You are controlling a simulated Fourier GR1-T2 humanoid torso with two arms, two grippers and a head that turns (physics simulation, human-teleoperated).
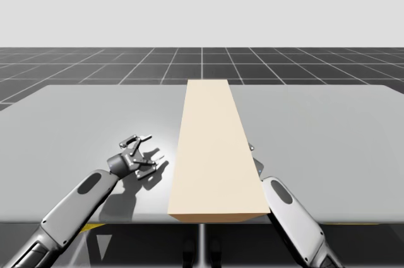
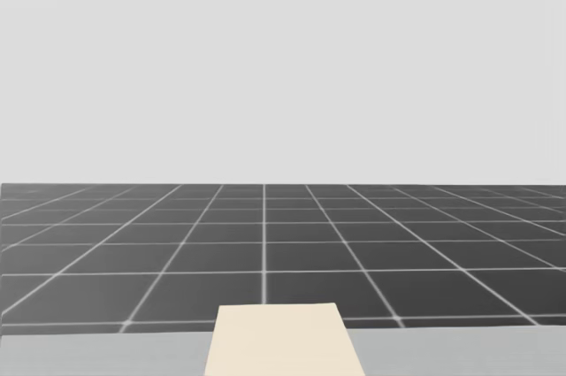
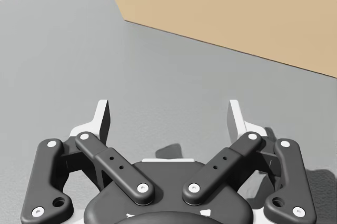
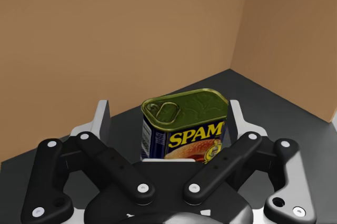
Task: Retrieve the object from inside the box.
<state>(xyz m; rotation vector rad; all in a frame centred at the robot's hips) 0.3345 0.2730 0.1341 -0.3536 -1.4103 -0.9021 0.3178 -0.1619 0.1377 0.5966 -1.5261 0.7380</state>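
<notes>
Inside box (image 4: 105, 34) — blue can (image 4: 184, 126) between spread fingers (image 4: 103, 121) of right gripper (image 4: 168, 108).

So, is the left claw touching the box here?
Apart. The left wrist view shows the left claw open, with a stretch of bare grey table between its fingertips and the tan box ahead of it.

High view down on box (image 1: 214, 154), head view level across its top

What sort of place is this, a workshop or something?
Seemingly a simulated test scene, not a real room: a plain grey table, a dark grid floor running to a blank grey backdrop, and one tan box.
</notes>
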